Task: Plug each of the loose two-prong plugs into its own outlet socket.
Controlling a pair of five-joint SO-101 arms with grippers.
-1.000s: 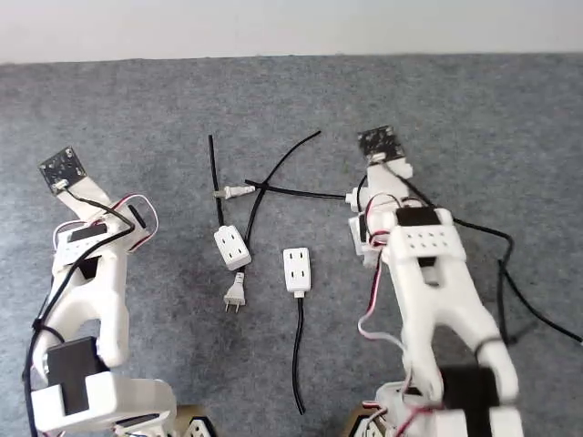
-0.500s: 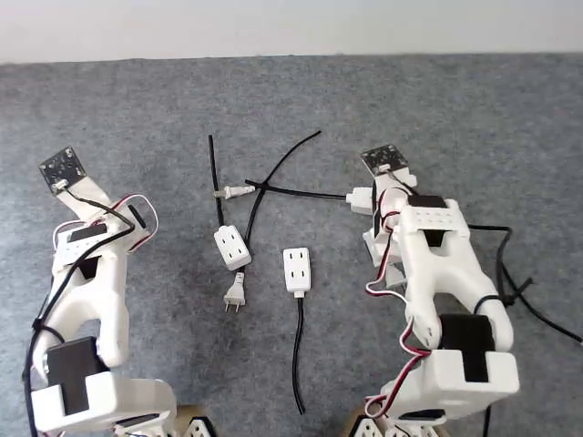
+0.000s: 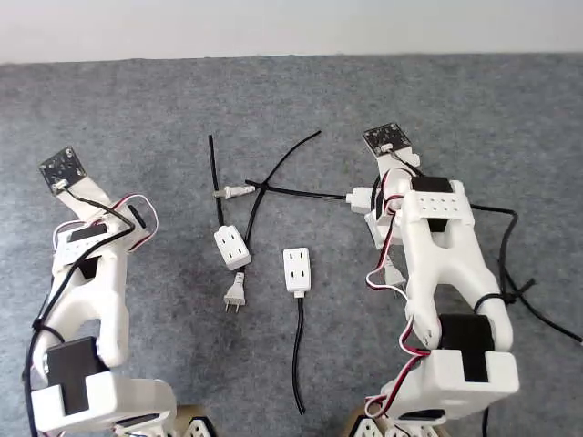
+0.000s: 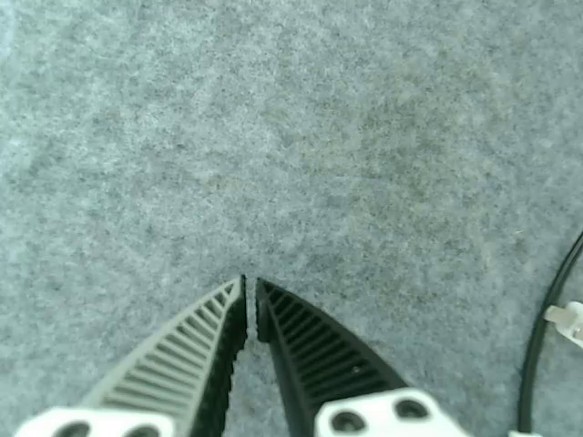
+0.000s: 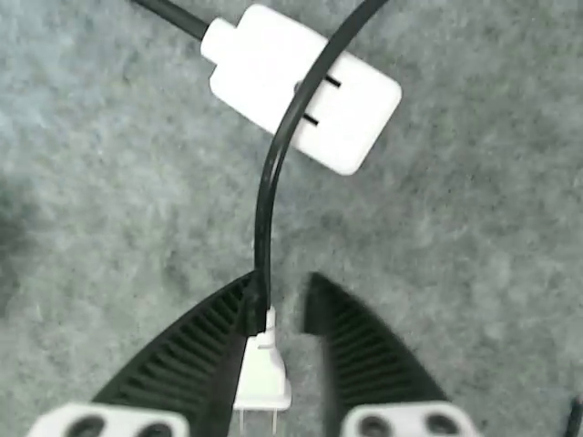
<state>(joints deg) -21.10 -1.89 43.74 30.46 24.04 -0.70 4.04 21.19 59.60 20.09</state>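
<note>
You're working the grasp step. Right gripper (image 5: 282,282) is straddling the two-prong plug (image 5: 262,373) at lower centre of the right wrist view, fingers narrowly parted and not clamping. Outlet socket (image 5: 305,86) is lying upper centre. Next you're probably closing, then turning the prongs toward it. Left gripper (image 4: 250,284) is sitting near-closed and empty.

I am logging the grey felt desk (image 3: 510,109). It is carrying the left socket (image 3: 231,247) and the middle socket (image 3: 297,269), which are lying near each other. A black cord (image 5: 266,196) is crossing the third socket (image 5: 355,109). The near plug (image 3: 235,293) and the far plug (image 3: 228,192) are lying loose.
</note>
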